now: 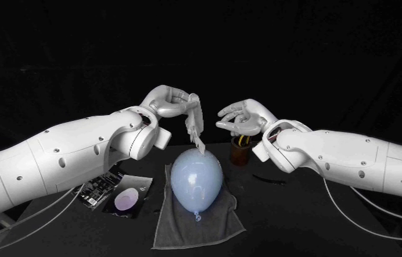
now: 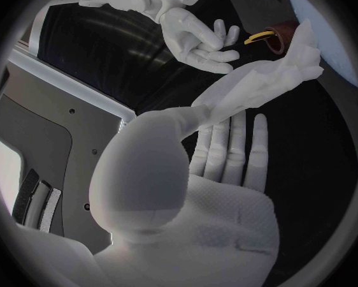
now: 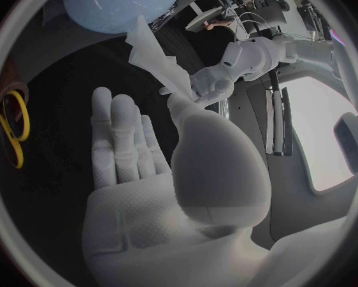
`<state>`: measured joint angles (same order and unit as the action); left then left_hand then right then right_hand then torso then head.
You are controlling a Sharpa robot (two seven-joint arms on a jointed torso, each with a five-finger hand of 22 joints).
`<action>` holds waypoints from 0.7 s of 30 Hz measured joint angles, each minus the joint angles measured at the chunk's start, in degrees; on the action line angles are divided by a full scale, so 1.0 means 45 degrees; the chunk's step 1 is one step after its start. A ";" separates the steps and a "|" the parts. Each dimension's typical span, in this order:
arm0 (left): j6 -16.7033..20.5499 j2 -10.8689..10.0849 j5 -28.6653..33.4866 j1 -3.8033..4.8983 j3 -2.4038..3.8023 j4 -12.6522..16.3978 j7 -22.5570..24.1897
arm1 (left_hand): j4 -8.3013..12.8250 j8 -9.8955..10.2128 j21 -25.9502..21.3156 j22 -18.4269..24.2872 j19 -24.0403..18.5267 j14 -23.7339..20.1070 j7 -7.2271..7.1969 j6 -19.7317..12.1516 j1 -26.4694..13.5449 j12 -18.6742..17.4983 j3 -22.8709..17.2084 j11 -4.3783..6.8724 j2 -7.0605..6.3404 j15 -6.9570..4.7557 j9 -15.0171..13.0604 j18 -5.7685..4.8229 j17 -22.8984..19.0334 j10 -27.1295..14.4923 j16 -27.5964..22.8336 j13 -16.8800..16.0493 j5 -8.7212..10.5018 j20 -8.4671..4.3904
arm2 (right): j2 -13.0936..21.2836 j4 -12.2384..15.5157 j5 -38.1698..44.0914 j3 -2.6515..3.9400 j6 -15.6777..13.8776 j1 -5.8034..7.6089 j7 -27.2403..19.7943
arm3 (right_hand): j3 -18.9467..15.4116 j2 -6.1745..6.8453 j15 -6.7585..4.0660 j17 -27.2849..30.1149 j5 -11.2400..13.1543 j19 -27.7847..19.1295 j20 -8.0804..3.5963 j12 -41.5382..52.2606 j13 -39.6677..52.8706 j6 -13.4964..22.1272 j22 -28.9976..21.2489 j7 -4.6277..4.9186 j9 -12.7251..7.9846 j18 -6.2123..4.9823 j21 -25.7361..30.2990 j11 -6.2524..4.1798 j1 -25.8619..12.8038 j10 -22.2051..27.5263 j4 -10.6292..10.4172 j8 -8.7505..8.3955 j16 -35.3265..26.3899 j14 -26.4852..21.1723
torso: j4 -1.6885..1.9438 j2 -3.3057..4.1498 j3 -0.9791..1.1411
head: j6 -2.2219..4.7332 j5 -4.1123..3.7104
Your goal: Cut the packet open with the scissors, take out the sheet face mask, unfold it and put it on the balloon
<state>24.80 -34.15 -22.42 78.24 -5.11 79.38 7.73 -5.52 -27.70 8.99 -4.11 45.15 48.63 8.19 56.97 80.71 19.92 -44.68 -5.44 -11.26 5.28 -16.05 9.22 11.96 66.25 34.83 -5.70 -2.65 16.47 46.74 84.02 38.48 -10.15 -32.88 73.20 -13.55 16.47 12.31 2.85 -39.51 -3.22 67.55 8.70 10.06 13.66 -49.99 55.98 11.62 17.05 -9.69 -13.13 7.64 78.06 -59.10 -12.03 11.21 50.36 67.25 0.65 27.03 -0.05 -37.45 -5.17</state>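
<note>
My left hand (image 1: 172, 103) pinches the top of the folded white sheet mask (image 1: 196, 127), which hangs down to just above the pale blue balloon (image 1: 197, 174). The left wrist view shows the mask (image 2: 262, 83) running out from between the thumb and fingers of that hand (image 2: 223, 191). My right hand (image 1: 241, 118) hovers a little to the right of the mask, fingers loosely apart and empty; it is also in the left wrist view (image 2: 199, 39). From the right wrist, my right hand (image 3: 159, 166) faces the left hand (image 3: 213, 86), the mask (image 3: 153, 54) and the balloon (image 3: 119, 3).
The balloon lies on a grey towel (image 1: 197, 225). A brown cup (image 1: 240, 154) with the yellow-handled scissors (image 3: 12, 131) stands behind it, under my right hand. The opened dark packet (image 1: 127, 199) and another package (image 1: 99, 188) lie at the left. A small dark scrap (image 1: 269, 180) lies at the right.
</note>
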 measured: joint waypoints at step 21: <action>-0.0007 -0.0139 0.0219 0.0000 0.0073 0.0307 0.0105 | 0.0072 0.0015 0.0003 0.0001 -0.0048 -0.0047 -0.0017 -0.0027 -0.0098 0.0000 -0.0068 -0.0003 0.0000 0.0036 -0.0104 -0.0005 0.0000 -0.0003 0.0012 -0.0011 0.0008 0.0048 | -0.1695 -0.1585 -0.1247 0.0017 -0.0623 -0.1008 -0.1304 | -0.0883 -0.0721 -0.0066 -0.4952 0.0000 0.1613 -0.0110 -0.0198 -0.2025 -0.0339 0.3667 -0.0153 -0.0048 0.0201 -0.5809 -0.0094 0.0834 -0.0363 0.0826 -0.0425 0.5784 0.2672 | 0.0037 -0.0005 -0.0029 | -0.0164 -0.0029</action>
<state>24.77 -34.78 -21.44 78.24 -4.78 80.76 8.21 -5.20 -27.63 9.01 -4.11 44.93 48.42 8.11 56.85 80.27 19.92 -44.99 -5.45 -11.26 5.44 -16.52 9.19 11.96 66.24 34.88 -5.75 -2.62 16.69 39.11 76.88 32.87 -10.07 -35.68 68.66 -19.42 12.49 9.06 2.56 -61.79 -3.22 74.81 8.21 9.17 4.54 -51.51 72.48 10.93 16.84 -8.79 -39.27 7.22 81.82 -60.73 -8.31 9.29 76.38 79.27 0.81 27.00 -0.19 -38.18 -5.31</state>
